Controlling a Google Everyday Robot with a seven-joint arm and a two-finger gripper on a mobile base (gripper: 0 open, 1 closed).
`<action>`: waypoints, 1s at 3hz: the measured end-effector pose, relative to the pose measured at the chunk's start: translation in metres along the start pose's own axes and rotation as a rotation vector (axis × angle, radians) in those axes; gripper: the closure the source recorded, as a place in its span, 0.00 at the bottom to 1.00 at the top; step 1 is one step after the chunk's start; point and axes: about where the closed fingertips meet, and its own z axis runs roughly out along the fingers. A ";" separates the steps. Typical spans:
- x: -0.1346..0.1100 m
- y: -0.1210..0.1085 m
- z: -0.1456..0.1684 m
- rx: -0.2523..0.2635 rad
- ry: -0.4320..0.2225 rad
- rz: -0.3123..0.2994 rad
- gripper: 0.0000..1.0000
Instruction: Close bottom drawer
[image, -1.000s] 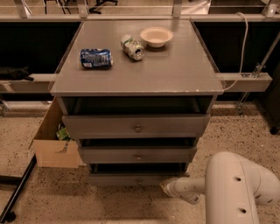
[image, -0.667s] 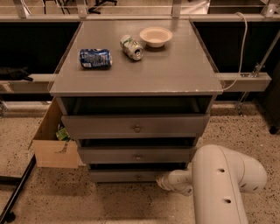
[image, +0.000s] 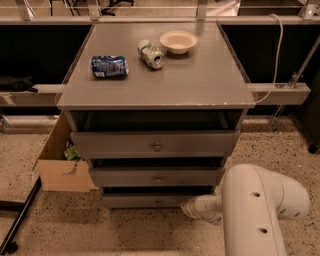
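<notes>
A speckled stone floor (image: 145, 237) is spreading beneath a grey desk (image: 200, 85) with three drawers, photographed from above and in front. On the desk's top, a blue can (image: 109, 66) is lying on its side toward the left edge. A green-and-white can (image: 151, 53) is lying near the back, just beside a pale bowl (image: 178, 41) that is sitting upright. Against the desk's left flank, an open cardboard box (image: 62, 167) is standing on the floor, with something green showing inside.

All three drawer fronts are standing a little proud of the desk, each with a dark gap showing above it. The bottom drawer (image: 135, 201), lowest in the desk's face and carrying a small round knob, is sitting beneath the middle drawer (image: 125, 177) and the top drawer (image: 115, 145).

My white arm (image: 260, 210) is filling the corner in front of the desk's lower right. I am holding my pincer (image: 187, 208) low at the right end of the bottom drawer's front, close to the panel. Whether it is touching the panel, I cannot tell. Whether it is spread or pressed together, I cannot tell either.
</notes>
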 end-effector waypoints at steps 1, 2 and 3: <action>0.025 -0.001 -0.025 0.030 0.011 -0.019 1.00; 0.075 0.015 -0.074 0.075 -0.016 -0.058 1.00; 0.113 0.022 -0.107 0.124 -0.038 -0.062 1.00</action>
